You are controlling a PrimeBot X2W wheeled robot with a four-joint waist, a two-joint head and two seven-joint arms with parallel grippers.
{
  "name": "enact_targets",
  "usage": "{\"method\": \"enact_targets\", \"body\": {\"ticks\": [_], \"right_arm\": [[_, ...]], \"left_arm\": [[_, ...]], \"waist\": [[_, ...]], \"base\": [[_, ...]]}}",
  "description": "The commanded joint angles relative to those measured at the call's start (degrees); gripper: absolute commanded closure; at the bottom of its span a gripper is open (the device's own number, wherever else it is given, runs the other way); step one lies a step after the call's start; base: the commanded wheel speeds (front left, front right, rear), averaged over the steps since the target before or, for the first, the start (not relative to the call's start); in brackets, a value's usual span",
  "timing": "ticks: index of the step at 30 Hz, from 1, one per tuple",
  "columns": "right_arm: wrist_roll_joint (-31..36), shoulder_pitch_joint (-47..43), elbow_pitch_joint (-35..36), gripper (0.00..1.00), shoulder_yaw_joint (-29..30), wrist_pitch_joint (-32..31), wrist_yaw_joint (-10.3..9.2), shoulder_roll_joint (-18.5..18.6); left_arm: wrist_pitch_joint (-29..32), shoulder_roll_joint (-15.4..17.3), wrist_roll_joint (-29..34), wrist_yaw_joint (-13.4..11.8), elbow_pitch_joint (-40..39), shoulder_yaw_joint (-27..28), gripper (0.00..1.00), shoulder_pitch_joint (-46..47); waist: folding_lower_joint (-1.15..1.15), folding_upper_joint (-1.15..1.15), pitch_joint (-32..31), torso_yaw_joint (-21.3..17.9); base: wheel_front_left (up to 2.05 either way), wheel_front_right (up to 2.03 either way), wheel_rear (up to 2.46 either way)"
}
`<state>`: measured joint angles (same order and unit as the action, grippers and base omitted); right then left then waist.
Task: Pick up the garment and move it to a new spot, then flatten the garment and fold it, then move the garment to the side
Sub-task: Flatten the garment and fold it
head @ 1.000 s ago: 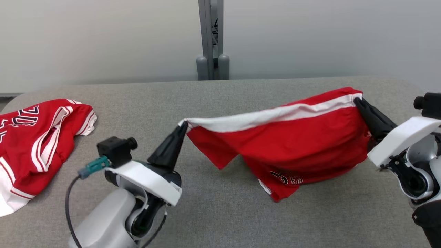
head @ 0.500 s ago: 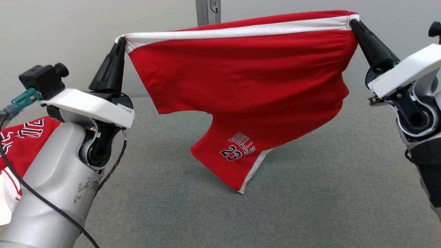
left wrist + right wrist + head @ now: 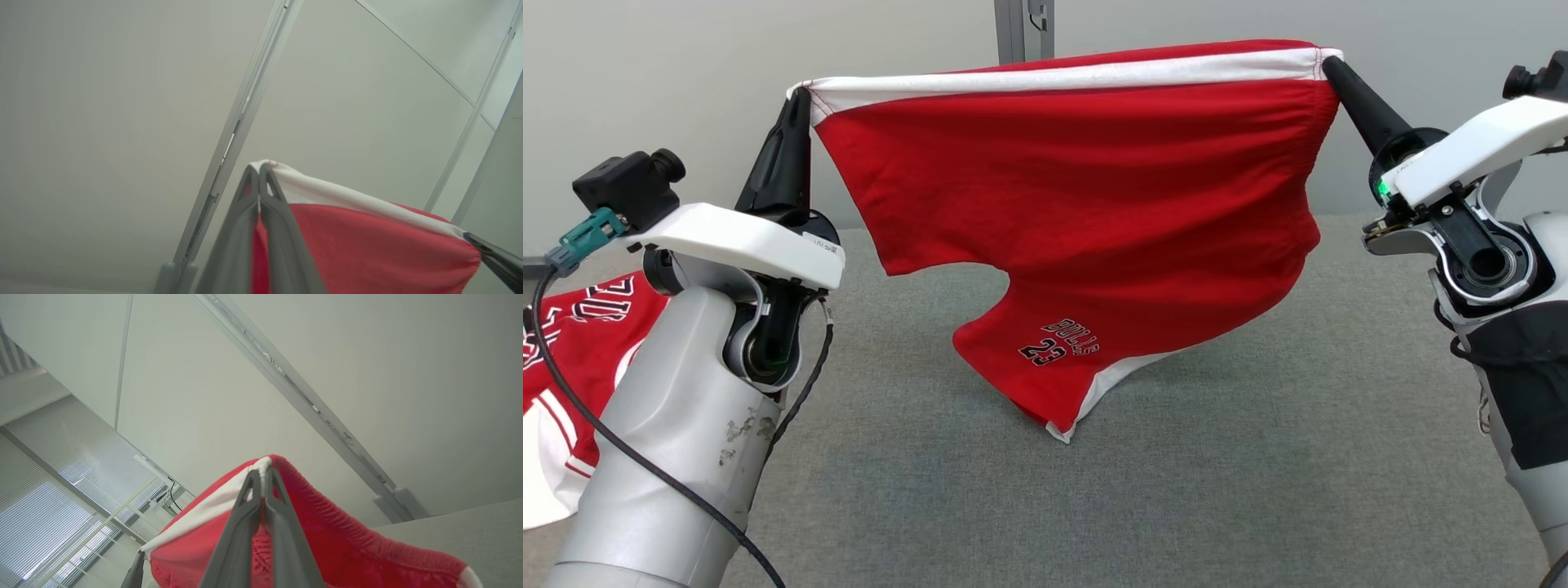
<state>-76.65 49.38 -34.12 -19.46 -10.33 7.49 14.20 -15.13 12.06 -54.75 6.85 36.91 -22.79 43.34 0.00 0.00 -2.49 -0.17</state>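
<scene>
Window blinds [image 3: 61, 506] behind red shorts [image 3: 347, 547], right wrist; spare jersey [image 3: 572, 351], head view

Left forearm [image 3: 670, 425] near upright. Left gripper [image 3: 799, 96] and right gripper [image 3: 1330, 65] held high, tilted inward, each pinched closed on an opposite end of the red shorts' white side stripe.

Place: you're looking at an office-like lab room.
Signs: plain pale partition wall [image 3: 645, 65], grey metal post [image 3: 1023, 20], white slatted window blinds [image 3: 41, 522].
</scene>
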Motion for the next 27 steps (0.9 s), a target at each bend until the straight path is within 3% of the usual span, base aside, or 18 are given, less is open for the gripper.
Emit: {"method": "enact_targets", "body": {"ticks": [1, 5, 10, 14, 18, 22, 27], "right_arm": [[0.8, 1.3, -0.4, 1.00, -0.6, 0.1, 0.01, 0.5], [1.9, 4.9, -1.6, 1.00, -1.7, -0.1, 0.02, 0.9], [3.1, 14.8, -3.3, 1.00, -2.6, -1.0, 0.02, 0.3], [5.2, 24.9, -5.6, 1.00, -2.9, 2.2, 0.02, 0.7], [6.5, 32.6, -6.6, 1.00, -3.6, 6.1, 0.03, -0.3], [7.4, 40.1, -6.0, 1.00, -5.4, 14.8, 0.02, -0.8], [6.3, 41.3, -5.6, 1.00, -10.0, 19.1, 0.03, 0.0]], "left_arm": [[0.0, 0.3, 0.0, 0.1, 0.8, 0.4, 1.00, 0.7], [1.5, 0.2, -0.6, 0.1, 2.6, 0.5, 1.00, 4.2], [4.2, 0.8, -1.4, -0.5, 5.6, 1.8, 1.00, 13.6], [4.1, -0.1, 0.5, -1.3, 9.1, 1.5, 1.00, 24.7], [2.1, -1.2, 1.4, -1.3, 11.5, 2.3, 1.00, 33.5], [-0.1, -2.7, 4.9, -1.4, 10.7, 7.9, 1.00, 43.8], [0.0, -5.8, 13.8, -0.8, 3.4, 16.7, 1.00, 42.3]], "waist": [[0.00, 0.00, 0.7, -0.1], [0.00, 0.00, 4.7, -0.4], [0.00, 0.00, 15.2, -0.8], [0.00, 0.00, 24.5, 0.0], [0.00, 0.00, 29.2, 0.5], [0.00, 0.00, 34.3, 1.4], [0.00, 0.00, 38.0, 2.3]], "base": [[0.00, 0.00, 0.00], [0.00, 0.00, 0.00], [0.00, 0.00, 0.00], [0.00, 0.00, 0.00], [0.00, 0.00, 0.00], [0.00, 0.00, 0.00], [0.00, 0.00, 0.00]]}}
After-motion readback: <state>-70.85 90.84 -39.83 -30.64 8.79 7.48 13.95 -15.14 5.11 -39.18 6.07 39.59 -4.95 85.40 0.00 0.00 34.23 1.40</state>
